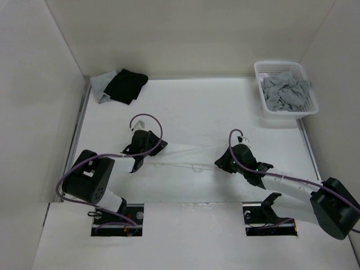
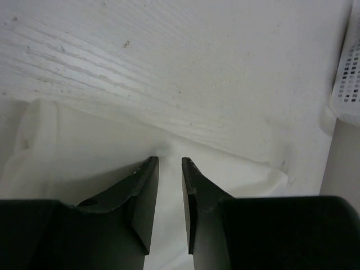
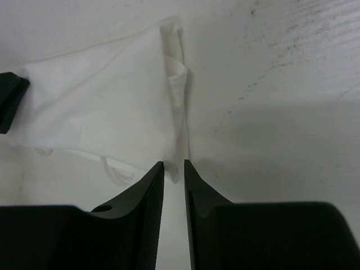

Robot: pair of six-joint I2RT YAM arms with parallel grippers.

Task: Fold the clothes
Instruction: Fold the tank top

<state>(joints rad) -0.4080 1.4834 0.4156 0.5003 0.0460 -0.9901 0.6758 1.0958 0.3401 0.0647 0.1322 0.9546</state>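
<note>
The white undershirt (image 1: pixel 188 158) is lying spread out on the table (image 1: pixel 197 107), toward the near side. It is reaching from one of your grippers to the other. It is white on white, so it is hard to pick out from above.

Your left gripper (image 1: pixel 151 154) is sitting low at the left end of the undershirt. In its own camera, the left gripper (image 2: pixel 169 160) is holding its two fingers a little apart, with a thin gap between them. White cloth is showing in that gap and on both sides. The edge of the cloth is running just past the fingertips, and bare table is lying beyond it. I cannot tell if the fingers are touching the cloth.

Your right gripper (image 1: pixel 230 163) is sitting low at the right end. In its own camera, the right gripper (image 3: pixel 173 163) is also holding its fingers a little apart with a thin gap. They are pointing at the side edge of the undershirt, where the cloth is bunching into a small ridge. The thin strap loops (image 3: pixel 112 169) are lying just left of the fingertips. I cannot tell if this gripper is nipping anything.

The white basket (image 1: pixel 275 63) is sitting at the far right corner, well apart from the undershirt, with grey garments (image 1: pixel 287 90) piled in it. A black cloth (image 1: pixel 126 84) is lying partly on a pale grey cloth (image 1: pixel 101 87) at the far left corner.
</note>
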